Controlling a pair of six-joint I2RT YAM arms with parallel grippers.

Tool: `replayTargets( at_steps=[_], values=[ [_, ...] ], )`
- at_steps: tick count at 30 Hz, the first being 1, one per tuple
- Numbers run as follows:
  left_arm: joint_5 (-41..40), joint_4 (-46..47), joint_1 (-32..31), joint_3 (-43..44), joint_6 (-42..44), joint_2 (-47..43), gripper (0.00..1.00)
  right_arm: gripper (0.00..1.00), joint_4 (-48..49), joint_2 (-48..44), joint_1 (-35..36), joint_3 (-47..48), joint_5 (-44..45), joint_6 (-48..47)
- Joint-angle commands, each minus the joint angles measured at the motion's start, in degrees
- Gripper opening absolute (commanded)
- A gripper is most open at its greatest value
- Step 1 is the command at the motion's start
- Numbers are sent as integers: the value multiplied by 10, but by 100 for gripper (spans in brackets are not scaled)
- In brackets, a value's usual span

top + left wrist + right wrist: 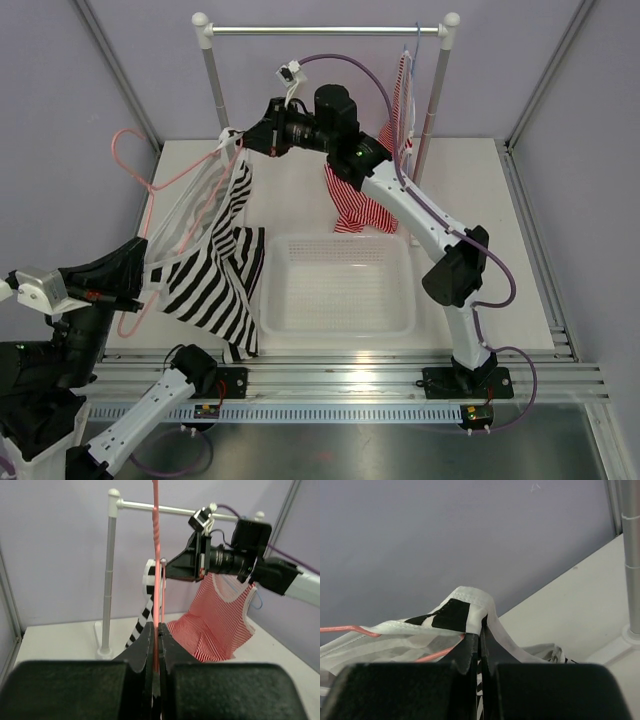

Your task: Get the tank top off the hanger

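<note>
**Left hand (pixel 159 630) clamps hanger (pixel 156 530), right hand (pixel 482 627) pinches tank top (pixel 210 285)**

Left hand first, high and well to the left of the white basket (pixel 340 238). Its fingers are pressed fully together on the thin pink wire, which runs away from them towards the other arm. Nothing else is in that grip.

Beyond the basket's far left corner and raised above the surface (pixel 300 190), the right hand is also fully closed. It has the white-edged shoulder strap of the tank top nipped between its fingers. In the right wrist view the pink wire passes under the strap fabric just beside those fingers, so the hanger is not yet free of the garment.

Between the two hands the black-and-white top hangs stretched, just left of the basket. Its lower part overlaps the basket's left rim in the overhead view; whether it touches I cannot tell.

Behind the basket, a red-and-white striped top (pixel 365 205) hangs from the rail (pixel 325 30), close to the right arm.

Risks, as I judge them:
- The strap is narrow and taut, so a firm pull could slide it out of the pinch.
- The wire is thin and smooth, and may twist or slip in the left hand under load.
- If the far strap catches on the hanger's shoulder, pulling would stretch the fabric rather than free it.
- A wide swing by the right arm could brush the red top.
</note>
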Motion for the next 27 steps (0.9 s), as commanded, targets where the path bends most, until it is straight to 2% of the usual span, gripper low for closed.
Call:
replayTargets(
  at_steps=[1,9,13,18,27],
  values=[
    [-13,-34,0,38,24,0,0,0,-58,-43,-13,32,62,-49],
    [-20,-89,0,56,41,-19,0,0,-108,1,-13,97,61,-91],
    [17,-84,0,55,40,-24,0,0,-111,17,-13,113,51,-94],
    [31,-91,0,63,45,-9,0,0,-127,29,-13,133,11,-100],
    [22,-101,-1,82,58,12,0,0,-100,13,-13,86,-112,-115]
  ],
)
